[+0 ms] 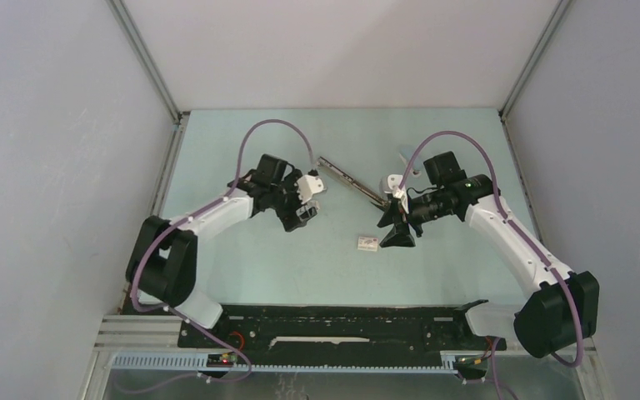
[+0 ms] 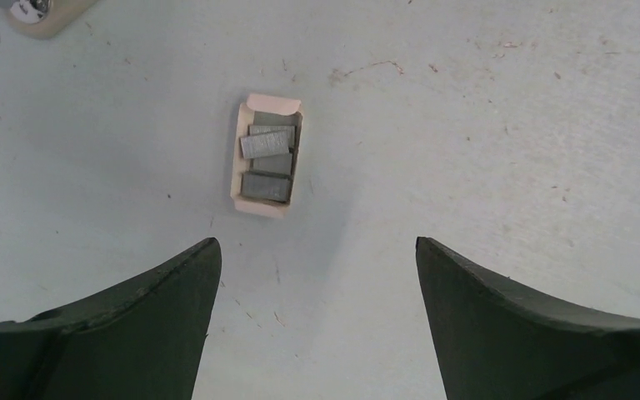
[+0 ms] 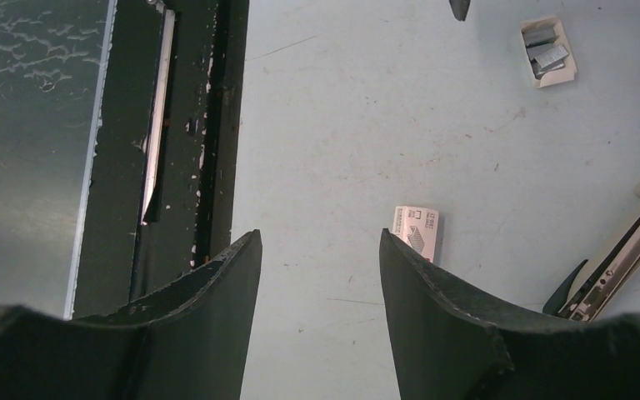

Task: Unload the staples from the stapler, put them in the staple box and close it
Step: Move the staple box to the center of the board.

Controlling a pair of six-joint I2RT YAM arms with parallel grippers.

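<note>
Staples [image 2: 267, 144] lie as grey strips in cream tray [image 2: 273, 104].

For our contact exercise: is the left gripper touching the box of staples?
Apart. Left wrist view: bare table shows between the left gripper, jaws open, and the box of staples.

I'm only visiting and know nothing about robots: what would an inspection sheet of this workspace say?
Surface: pale green table, scuffed and speckled.
Job's things: stapler lies opened out, metal rail showing; staples lie as loose strips in a small open tray.
Clutter: small printed box flat on the table.
Grippers: left fingers wide apart, empty, tray ahead of them; right fingers apart, empty, stapler beside them.
Cables: purple cables arch over both arms.
Surroundings: plain grey walls on three sides; black base bar at the near edge.
</note>
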